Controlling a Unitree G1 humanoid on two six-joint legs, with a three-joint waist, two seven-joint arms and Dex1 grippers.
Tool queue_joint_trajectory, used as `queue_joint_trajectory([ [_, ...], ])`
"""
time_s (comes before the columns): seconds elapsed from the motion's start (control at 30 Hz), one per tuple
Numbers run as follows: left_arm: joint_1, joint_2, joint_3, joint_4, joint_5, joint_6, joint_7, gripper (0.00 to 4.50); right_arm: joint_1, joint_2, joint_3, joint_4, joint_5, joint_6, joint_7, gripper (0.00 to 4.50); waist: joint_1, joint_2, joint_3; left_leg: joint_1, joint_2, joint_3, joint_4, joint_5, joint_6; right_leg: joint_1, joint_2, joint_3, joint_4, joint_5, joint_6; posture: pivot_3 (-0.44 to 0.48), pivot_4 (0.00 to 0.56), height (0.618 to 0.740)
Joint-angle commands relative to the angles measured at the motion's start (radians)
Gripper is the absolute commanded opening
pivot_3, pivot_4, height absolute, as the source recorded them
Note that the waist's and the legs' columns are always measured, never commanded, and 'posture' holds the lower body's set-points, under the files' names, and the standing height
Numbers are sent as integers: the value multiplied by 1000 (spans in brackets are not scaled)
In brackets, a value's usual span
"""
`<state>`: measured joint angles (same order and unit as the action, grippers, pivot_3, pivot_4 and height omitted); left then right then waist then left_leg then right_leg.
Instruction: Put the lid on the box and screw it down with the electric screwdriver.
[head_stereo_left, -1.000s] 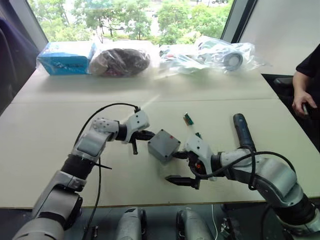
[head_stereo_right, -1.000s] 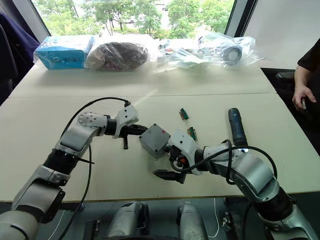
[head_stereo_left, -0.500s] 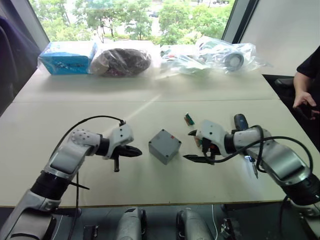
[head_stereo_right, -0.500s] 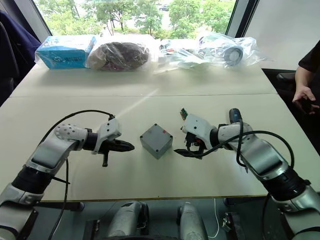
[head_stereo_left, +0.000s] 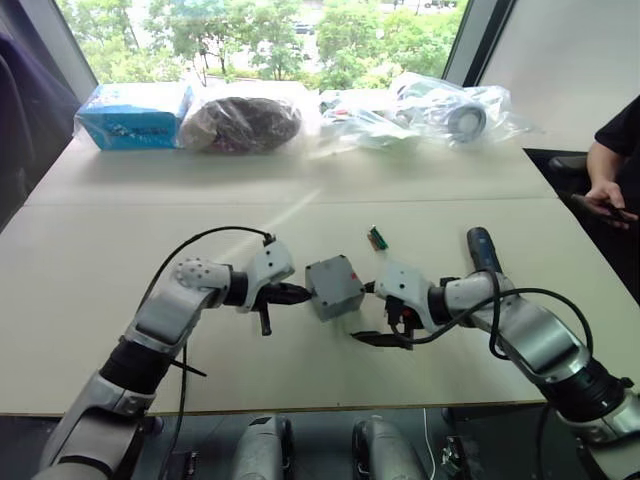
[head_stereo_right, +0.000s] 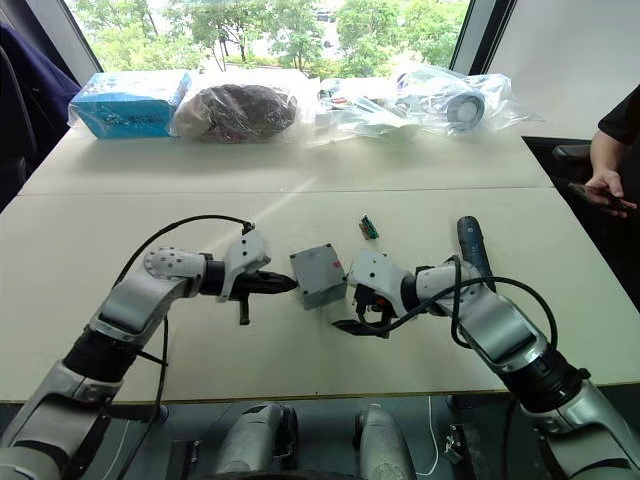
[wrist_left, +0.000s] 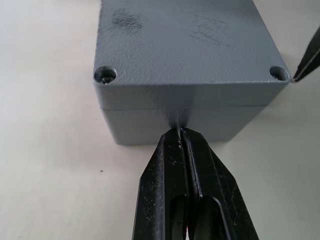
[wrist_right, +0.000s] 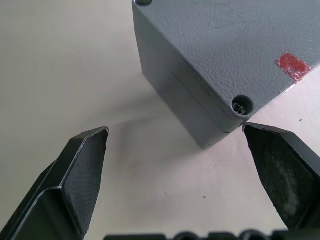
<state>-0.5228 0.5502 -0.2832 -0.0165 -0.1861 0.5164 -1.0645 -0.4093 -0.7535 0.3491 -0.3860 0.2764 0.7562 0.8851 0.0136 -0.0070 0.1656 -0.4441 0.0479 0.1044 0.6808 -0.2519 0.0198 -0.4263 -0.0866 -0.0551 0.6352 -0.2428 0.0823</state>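
The lid (wrist_left: 185, 45) was seen already seated on the box (wrist_left: 190, 122), the seam between them running level along the side wall, and the closed enclosure rested on the counter (head_stereo_left: 120, 250) between the two arms. Screw heads were visible in the corner recesses of the lid, and its red mark (wrist_right: 294, 65) was seen near one corner. The left gripper (wrist_left: 181, 134) was held with its jaws pressed together, their tip touching the box wall just below the seam. The right gripper (wrist_right: 175, 145) was held with its jaws spread wide apart, one fingertip just beside the nearest lid corner, nothing gripped. The electric screwdriver (head_stereo_left: 484, 258) lay on the counter beyond the right arm, well apart from the box, with small green parts (head_stereo_left: 377, 237) lying near it.

The step in hand was judged to be the squaring and steadying of the closed box before the driver is fetched. For this to be done well, the push of the left tip would best be kept low and light so that the box is not tipped or slid, and the right jaws would best be drawn clear without the corner being knocked
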Motion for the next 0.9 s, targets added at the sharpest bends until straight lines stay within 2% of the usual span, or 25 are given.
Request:
queue_joint_trajectory([
  [0.03,-30,-9,6,-5,-1,-36,0,0,4,20,-45,-74,30,37,-22,4454,-2,0,0,0,0,0,0,0,0,0,0,0,0,0,0,0,150,740],
  [0.27,-37,19,16,10,-1,-55,-33,0,27,36,-94,-126,60,104,-59,4454,-2,0,0,0,0,0,0,0,0,0,0,0,0,0,0,0,150,740],
  [0.9,-59,-3,12,54,9,-102,-8,0,37,48,-126,-166,145,175,-78,4454,-1,0,0,0,0,0,0,0,0,0,0,0,0,0,0,0,150,740],
])
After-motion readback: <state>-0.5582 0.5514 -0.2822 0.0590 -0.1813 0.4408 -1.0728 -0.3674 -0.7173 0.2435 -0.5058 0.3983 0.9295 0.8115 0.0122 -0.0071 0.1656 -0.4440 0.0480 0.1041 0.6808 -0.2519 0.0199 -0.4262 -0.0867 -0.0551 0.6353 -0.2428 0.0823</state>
